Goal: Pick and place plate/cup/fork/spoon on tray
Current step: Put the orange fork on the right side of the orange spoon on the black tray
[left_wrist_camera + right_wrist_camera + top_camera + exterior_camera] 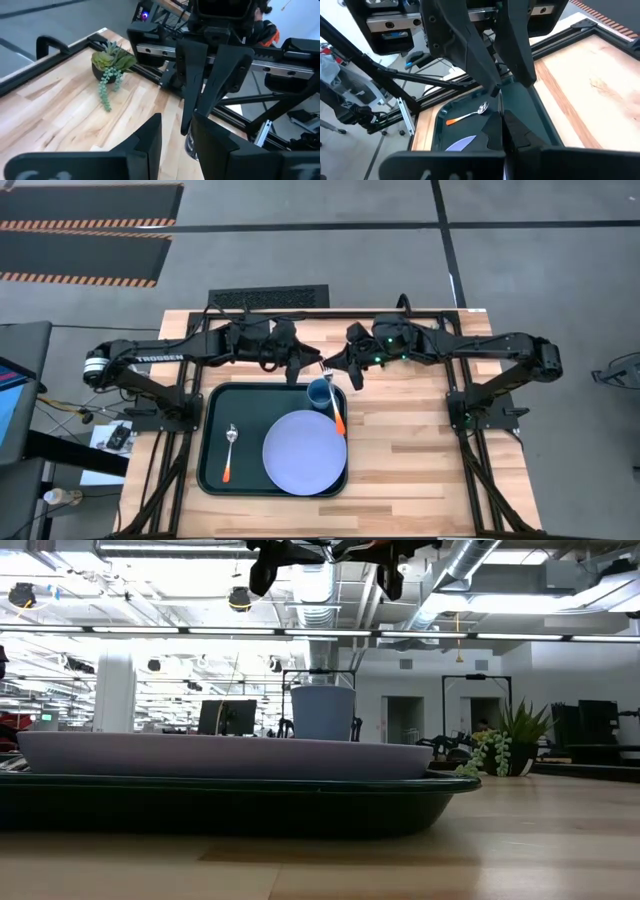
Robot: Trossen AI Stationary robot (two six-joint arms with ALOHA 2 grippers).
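Observation:
The dark tray lies left of the table's middle. On it, the lavender plate lies flat and the blue cup stands upright at the plate's far side. The spoon lies in the tray's left part. The fork is held in the air above the tray's right part, its orange handle over the plate's edge beside the cup. My left gripper is slightly open and empty, high above the tray's far edge. My right gripper faces it, shut on the fork. Plate and cup also show in the low view.
A small potted plant stands on the wood at the far side, behind the right arm. Bare wood lies right of the tray. The arms' black frames flank the work area.

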